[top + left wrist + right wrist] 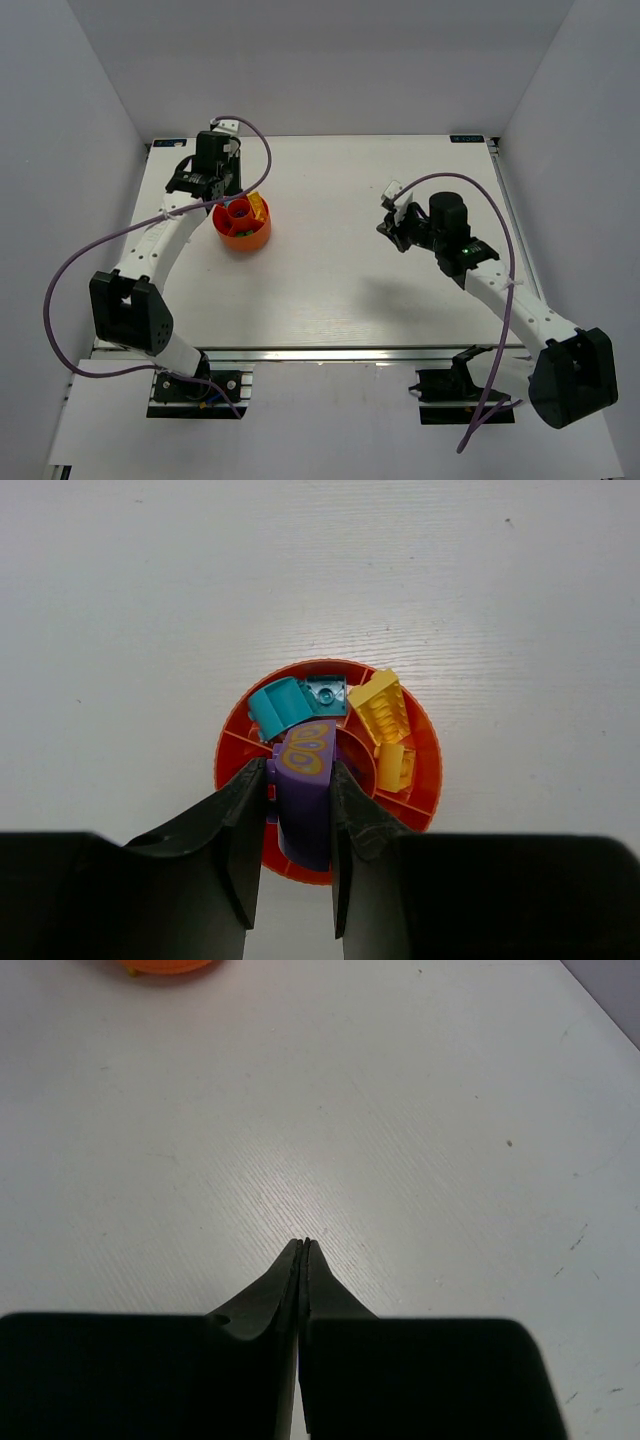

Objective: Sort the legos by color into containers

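My left gripper is shut on a purple lego with yellow ovals on its top, held over the round orange-red bowl. Two cyan legos and two yellow legos lie in the bowl's compartments. From above, the bowl sits at the table's left with the left gripper just behind it; a yellow piece and something green show inside. My right gripper is shut with nothing between its fingers, over bare table at the right.
The white table ends at grey walls on the left, back and right. The bowl's edge shows at the top left of the right wrist view. Purple cables loop off both arms.
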You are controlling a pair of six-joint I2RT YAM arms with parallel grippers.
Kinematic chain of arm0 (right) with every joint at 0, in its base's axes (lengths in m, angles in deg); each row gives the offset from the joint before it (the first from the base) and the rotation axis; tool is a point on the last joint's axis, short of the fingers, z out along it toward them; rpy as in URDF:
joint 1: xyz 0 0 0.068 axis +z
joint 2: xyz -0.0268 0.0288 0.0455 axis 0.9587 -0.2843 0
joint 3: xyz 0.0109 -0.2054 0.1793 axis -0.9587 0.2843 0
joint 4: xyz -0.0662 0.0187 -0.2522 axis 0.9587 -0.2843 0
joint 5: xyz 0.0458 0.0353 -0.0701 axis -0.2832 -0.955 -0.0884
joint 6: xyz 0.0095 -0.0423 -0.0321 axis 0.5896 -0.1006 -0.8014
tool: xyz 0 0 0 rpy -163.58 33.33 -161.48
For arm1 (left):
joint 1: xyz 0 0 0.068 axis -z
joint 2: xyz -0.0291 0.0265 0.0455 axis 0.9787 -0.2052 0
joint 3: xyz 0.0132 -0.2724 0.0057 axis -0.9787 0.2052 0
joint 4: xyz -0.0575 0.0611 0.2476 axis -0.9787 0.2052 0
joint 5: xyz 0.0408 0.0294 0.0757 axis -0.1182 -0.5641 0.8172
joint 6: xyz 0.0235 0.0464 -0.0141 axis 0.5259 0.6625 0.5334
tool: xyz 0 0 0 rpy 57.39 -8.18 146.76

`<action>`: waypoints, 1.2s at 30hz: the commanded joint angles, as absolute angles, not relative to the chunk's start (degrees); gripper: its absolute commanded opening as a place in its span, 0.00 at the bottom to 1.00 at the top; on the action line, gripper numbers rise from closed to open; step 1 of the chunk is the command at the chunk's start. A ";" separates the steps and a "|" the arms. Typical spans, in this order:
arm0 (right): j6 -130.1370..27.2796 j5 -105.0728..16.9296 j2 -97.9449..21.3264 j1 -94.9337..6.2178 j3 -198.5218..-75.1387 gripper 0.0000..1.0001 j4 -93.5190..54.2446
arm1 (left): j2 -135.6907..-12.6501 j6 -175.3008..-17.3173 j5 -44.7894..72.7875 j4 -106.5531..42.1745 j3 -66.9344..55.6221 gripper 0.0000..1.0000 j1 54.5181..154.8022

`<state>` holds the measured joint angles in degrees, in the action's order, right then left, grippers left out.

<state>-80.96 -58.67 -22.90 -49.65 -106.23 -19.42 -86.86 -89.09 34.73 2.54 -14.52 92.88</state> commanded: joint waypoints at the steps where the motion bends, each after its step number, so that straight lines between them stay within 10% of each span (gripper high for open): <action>1: -79.95 -60.51 -21.83 -50.63 -106.37 0.00 -18.87 | -87.27 -87.98 35.00 3.49 -15.23 0.00 91.96; 17: -79.51 -62.53 -22.27 -53.18 -106.20 0.00 -18.87 | -90.52 -87.10 30.87 3.05 -11.98 0.00 90.29; 24: -79.34 -63.32 -22.53 -54.23 -106.28 0.00 -18.95 | -90.44 -87.19 30.79 2.79 -11.45 0.59 90.29; 30: -79.25 -63.33 -22.62 -55.03 -106.20 0.02 -18.95 | -89.12 -87.01 29.30 3.66 -12.85 0.69 90.29; 36: -75.40 -61.66 -21.57 -58.79 -105.94 0.75 -17.38 | -79.56 -89.64 15.91 -2.19 -9.88 0.67 91.07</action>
<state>-78.25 -62.30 -22.90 -56.60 -106.23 -19.40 -89.00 -87.91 25.97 2.82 -11.31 90.65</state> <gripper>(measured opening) 0.688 0.676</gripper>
